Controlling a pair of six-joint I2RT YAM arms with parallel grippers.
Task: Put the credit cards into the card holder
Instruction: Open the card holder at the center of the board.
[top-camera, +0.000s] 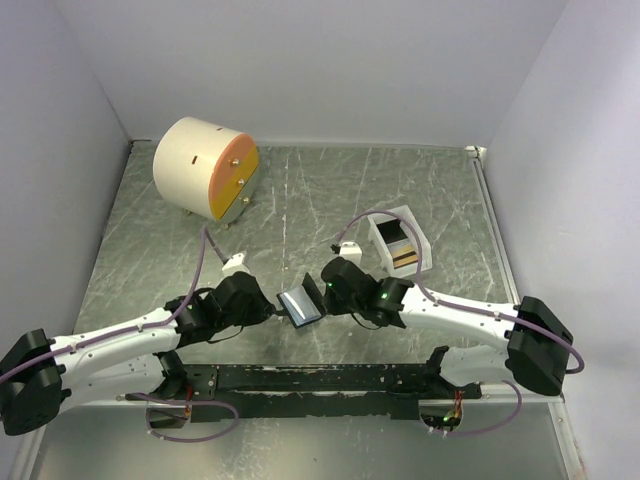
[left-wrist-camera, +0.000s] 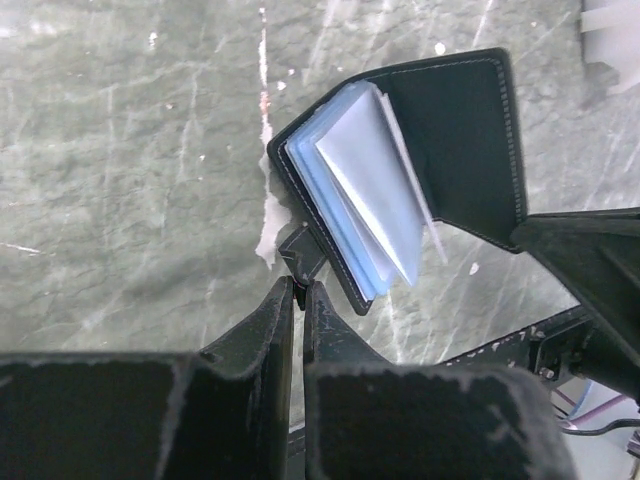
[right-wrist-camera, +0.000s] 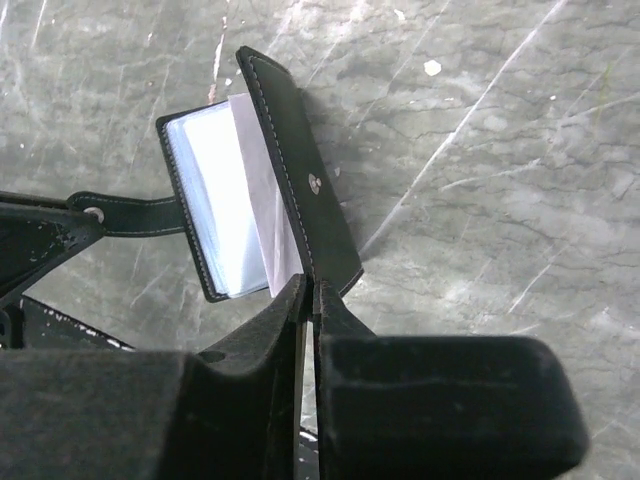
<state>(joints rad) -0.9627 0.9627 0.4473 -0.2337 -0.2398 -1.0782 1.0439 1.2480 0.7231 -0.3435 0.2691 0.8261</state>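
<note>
The card holder (top-camera: 300, 306) hangs open just above the table (top-camera: 330, 190), at the middle near the arms' bases and stretched between the two claws. The left claw (left-wrist-camera: 298, 285) is pressed together on the small strap (left-wrist-camera: 303, 250) at the holder's left edge. The right claw (right-wrist-camera: 308, 288) is pressed together on the lower edge of the opposite black cover, so each claw is touching the holder and neither is free. The covers are spread in a V with pale clear sleeves fanned between them. The fold seems to run roughly near to far, with the opening turned upward toward the overhead camera. No card shows in the sleeves. The credit cards (top-camera: 404, 257) lie in the white tray (top-camera: 420, 245), which stands to the right of and a little farther back than the right claw, near it but apart. From the left claw the tray lies well across the holder. The right arm is clearly the nearer one to the cards, so my guess is that it would have to let go of the cover and reach far-right to the tray. The left claw would then hold the holder alone, and with only the strap pinched the covers may swing shut.
</note>
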